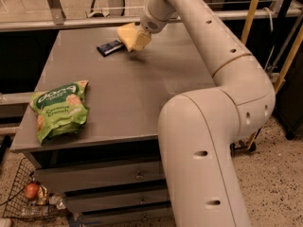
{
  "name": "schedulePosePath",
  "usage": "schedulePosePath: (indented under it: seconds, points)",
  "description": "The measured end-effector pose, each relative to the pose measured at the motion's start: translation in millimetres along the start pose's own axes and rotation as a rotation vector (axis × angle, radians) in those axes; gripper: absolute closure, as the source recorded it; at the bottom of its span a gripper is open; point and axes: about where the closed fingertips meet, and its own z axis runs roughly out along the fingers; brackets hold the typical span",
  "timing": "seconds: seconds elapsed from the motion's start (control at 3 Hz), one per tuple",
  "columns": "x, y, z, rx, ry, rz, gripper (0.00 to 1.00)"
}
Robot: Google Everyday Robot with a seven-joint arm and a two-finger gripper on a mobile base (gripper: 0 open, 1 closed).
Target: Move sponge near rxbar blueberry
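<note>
A green chip bag [59, 109] lies at the front-left corner of the grey table [142, 93], well apart from the rxbar blueberry [110, 47], which lies flat toward the far edge. Just right of the rxbar blueberry and slightly beyond it, the pale yellow sponge [125, 33] hangs tilted just above the tabletop, its lower corner close to the bar's right end. The gripper [138, 41] reaches in from the right, its cream fingers clamped on the sponge.
</note>
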Motion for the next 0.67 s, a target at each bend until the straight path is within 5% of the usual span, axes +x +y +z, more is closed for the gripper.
schedulePosePath:
  seconds: [0.33, 0.67]
  points:
    - [-7.0, -3.9, 19.5, -0.010, -0.012, 0.018, 1.00]
    - [-7.3, -4.1, 22.4, -0.011, -0.013, 0.017, 0.81]
